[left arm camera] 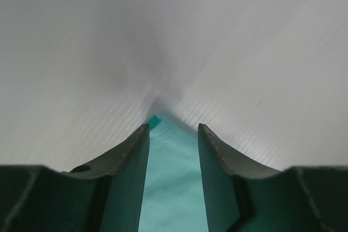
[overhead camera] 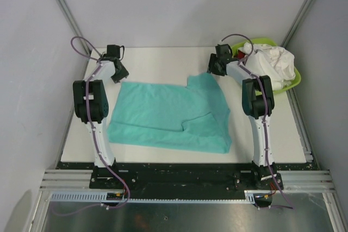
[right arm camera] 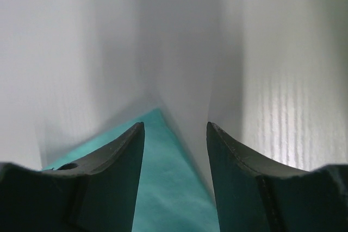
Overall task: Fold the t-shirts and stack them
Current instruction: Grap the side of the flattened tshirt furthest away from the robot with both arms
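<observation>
Top external: white t-shirts (overhead camera: 272, 61) in green basin (overhead camera: 297, 80)

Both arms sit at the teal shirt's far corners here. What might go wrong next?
1. Only a narrow corner of the teal t-shirt lies between the open left jaws, so a pinch may catch too little and slip.
2. Its right side is creased and doubled over, so lifting may fold it crooked.
3. The right arm works close to the basin; a swing might bump it.
</observation>
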